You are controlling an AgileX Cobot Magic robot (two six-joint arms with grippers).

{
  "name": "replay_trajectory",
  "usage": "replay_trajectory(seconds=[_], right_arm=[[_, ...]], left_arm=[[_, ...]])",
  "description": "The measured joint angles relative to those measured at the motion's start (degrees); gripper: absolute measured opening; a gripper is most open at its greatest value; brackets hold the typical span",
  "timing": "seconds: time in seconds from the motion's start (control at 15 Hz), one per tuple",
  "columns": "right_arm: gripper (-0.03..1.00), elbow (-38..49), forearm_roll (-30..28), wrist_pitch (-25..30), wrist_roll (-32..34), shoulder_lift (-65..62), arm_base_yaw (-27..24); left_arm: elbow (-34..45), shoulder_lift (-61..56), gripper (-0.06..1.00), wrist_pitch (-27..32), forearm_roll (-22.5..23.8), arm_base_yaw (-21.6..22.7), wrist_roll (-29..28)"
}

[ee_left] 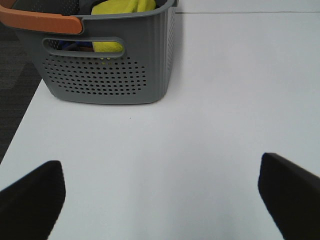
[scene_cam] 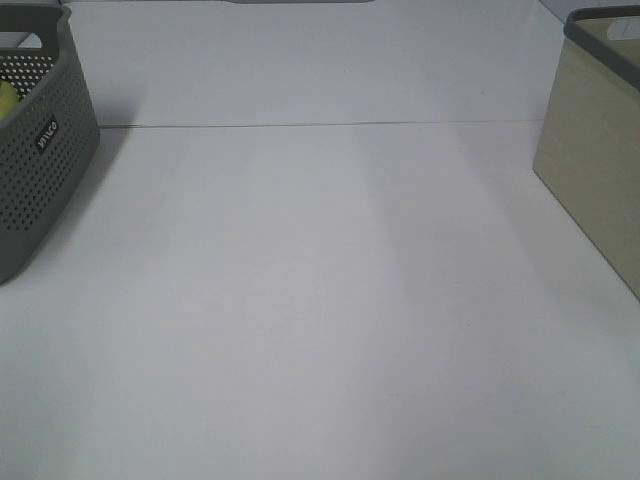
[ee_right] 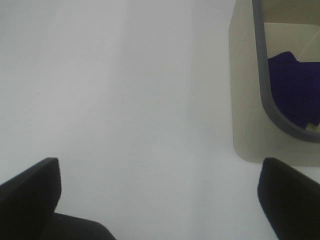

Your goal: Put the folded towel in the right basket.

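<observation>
Inside right basket [ee_right: 250, 125]: blue towel [ee_right: 295, 87].

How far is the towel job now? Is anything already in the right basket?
A dark blue cloth already lies inside the beige basket on the right, so a placing looks done. Nothing is in hand: the left gripper and the right gripper are both open and hold nothing. A yellow cloth sits in the grey basket; whether it must move too, I cannot tell.
</observation>
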Motion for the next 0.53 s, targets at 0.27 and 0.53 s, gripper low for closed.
replay_trajectory(seconds=[0.27,0.53], right_arm=[[0.98,16.33,-0.06,-0.23,-0.23,-22.4,0.0],[0.98,24.58,0.06,-0.4,-0.23,-35.12,0.0]], left_arm=[[0.0,0.0,0.99,0.0,-0.46,0.0,0.0],[0.0,0.0,0.99,0.0,-0.57,0.0,0.0]])
